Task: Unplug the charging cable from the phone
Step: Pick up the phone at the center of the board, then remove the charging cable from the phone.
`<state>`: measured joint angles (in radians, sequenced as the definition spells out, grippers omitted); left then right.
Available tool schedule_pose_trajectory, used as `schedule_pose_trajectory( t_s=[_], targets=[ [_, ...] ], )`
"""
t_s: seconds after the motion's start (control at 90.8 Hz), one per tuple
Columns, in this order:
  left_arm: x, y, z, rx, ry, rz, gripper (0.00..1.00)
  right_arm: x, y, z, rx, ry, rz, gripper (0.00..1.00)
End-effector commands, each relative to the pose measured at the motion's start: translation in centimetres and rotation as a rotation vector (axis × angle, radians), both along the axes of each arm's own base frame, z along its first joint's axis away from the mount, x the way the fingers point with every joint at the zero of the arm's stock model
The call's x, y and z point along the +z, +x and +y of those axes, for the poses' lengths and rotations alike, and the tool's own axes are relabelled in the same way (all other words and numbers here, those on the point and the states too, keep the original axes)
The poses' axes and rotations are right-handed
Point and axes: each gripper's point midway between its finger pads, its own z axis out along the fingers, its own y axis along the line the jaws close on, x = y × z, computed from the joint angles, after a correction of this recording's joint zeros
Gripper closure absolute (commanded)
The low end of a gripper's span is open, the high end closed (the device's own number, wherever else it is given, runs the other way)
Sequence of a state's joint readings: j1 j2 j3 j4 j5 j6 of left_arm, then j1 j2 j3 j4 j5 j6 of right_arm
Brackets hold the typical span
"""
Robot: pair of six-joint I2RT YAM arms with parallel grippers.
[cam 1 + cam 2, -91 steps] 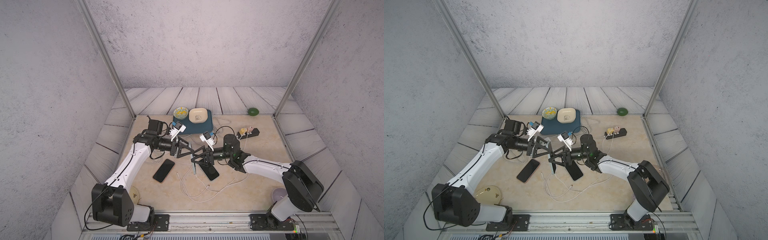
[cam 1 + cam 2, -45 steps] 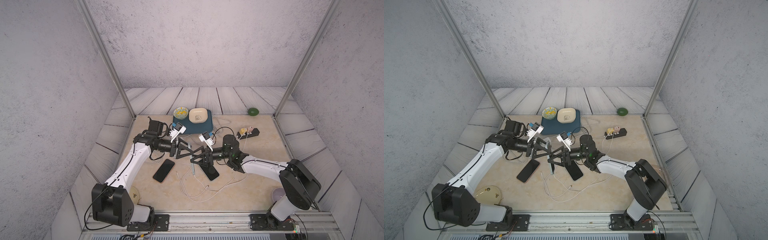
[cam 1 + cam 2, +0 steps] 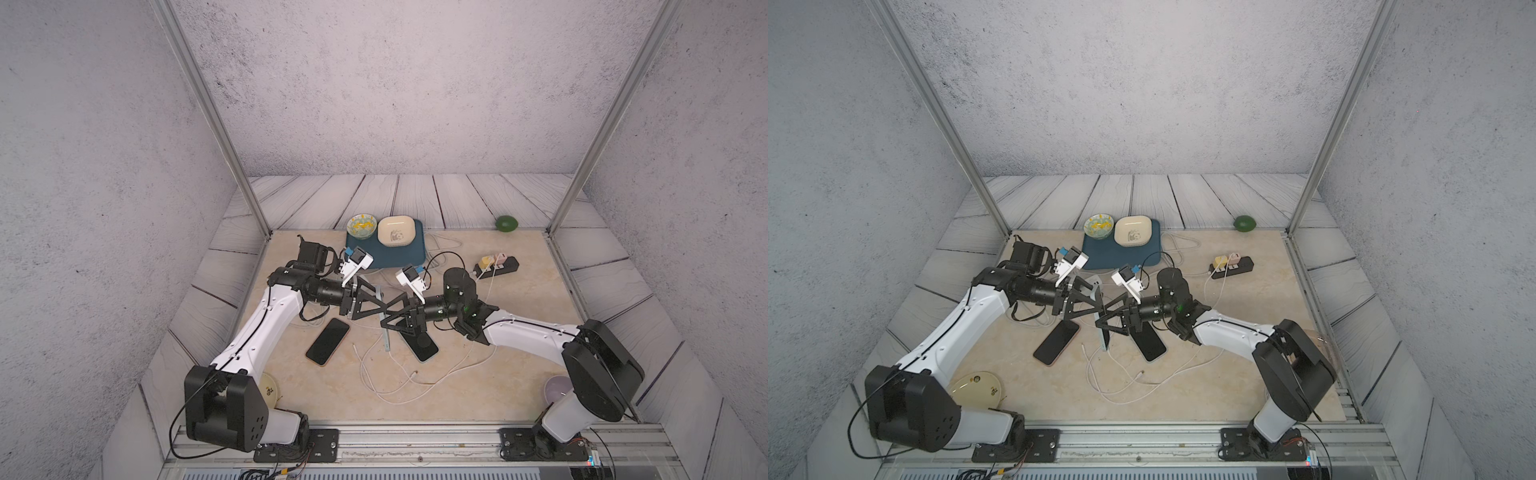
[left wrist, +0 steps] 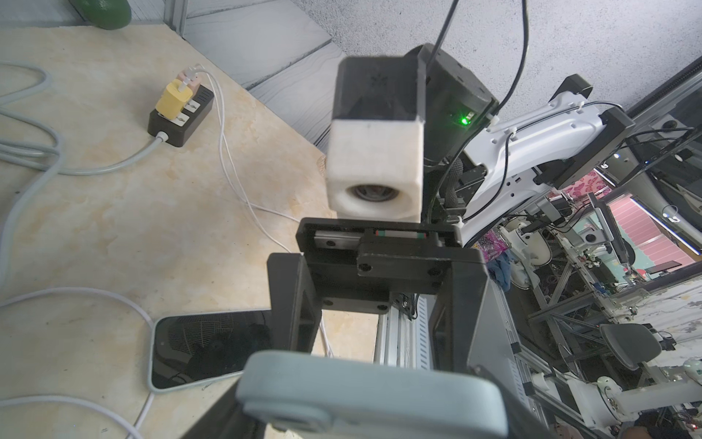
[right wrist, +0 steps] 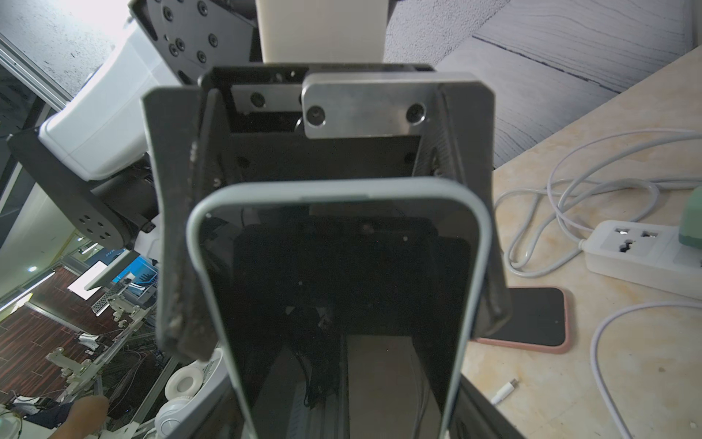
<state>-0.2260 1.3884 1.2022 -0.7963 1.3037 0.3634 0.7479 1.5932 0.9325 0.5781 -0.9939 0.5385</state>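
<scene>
Beige tabletop (image 3: 478, 399) — phone (image 5: 342, 285) edgewise within left jaws; right jaws opposite

Left gripper (image 3: 1100, 309) and right gripper (image 3: 1100, 320) meet at an upright blue-grey phone (image 3: 1104, 337). A pink-edged phone (image 3: 1056, 344) and a pale-edged phone (image 3: 1150, 343) lie flat either side. A white cable (image 3: 1140, 376) loops in front.

phone (image 5: 342, 289) glossy glass front, matt grey rim; tabletop (image 3: 478, 399) smooth marbled; walls (image 3: 374, 104) rough.
</scene>
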Motion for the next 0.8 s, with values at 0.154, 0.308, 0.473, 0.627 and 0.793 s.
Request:
schedule_pose_trajectory(
  t_s=[0.154, 0.308, 0.473, 0.627, 0.793],
  targets=[
    [1.0, -1.0, 0.0, -0.028, -0.024, -0.024, 0.72, -1.0, -1.7, -1.2, 0.039, -0.091, -0.054, 0.08],
    [1.1, -1.1, 0.0, -0.030, -0.024, -0.023, 0.75, -2.3, -2.7, -2.1, 0.044, -0.152, -0.080, 0.08],
    [1.4, -1.1, 0.1, -0.028, -0.026, -0.026, 0.76, -3.4, -3.4, -2.9, 0.033, -0.174, -0.107, 0.10],
    [1.4, -0.9, 0.2, -0.021, -0.025, -0.024, 0.76, -4.8, -4.3, -3.1, 0.046, -0.208, -0.114, 0.16],
    [1.6, -0.7, 0.4, -0.011, -0.024, -0.023, 0.76, -6.6, -5.3, -3.0, 0.069, -0.253, -0.127, 0.21]
  ],
)
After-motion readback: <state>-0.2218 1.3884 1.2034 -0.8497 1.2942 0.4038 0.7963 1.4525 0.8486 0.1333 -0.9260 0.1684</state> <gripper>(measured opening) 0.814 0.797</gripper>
